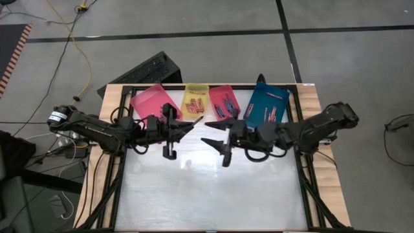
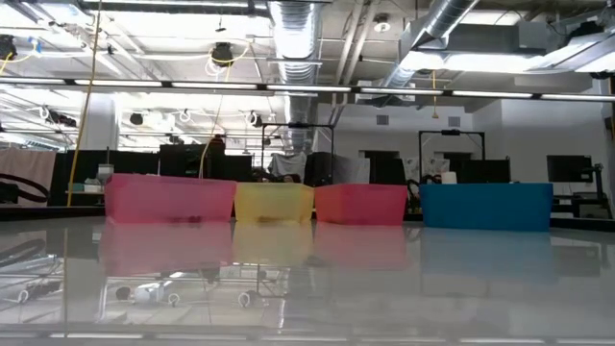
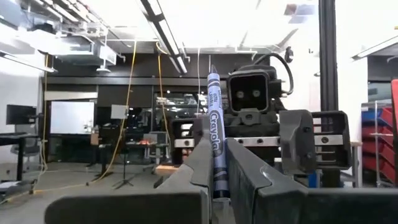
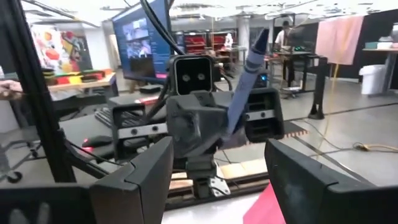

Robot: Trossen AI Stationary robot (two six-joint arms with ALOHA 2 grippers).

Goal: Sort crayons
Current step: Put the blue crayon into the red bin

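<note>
The left hand point(image 3: 214, 180) is pinched tight on a blue crayon point(image 3: 214, 134), upright above the table point(image 1: 207, 188) facing the right hand point(image 4: 214, 171), whose fingers stand apart; light, stiff, waxy-slick, it seems best gripped mid-shaft.

Pink tray point(image 2: 169, 198), yellow tray point(image 2: 274, 203), red tray point(image 2: 360, 204) and blue tray point(image 2: 486, 206) line a glossy white table point(image 1: 207, 188); blue-purple crayon point(image 3: 215, 134), black lettering.

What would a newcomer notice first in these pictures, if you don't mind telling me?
The left gripper holds a blue crayon upright above mid-table, facing the open right gripper. Behind them, four trays line the far edge: pink tray, yellow tray, red tray and blue tray.
</note>
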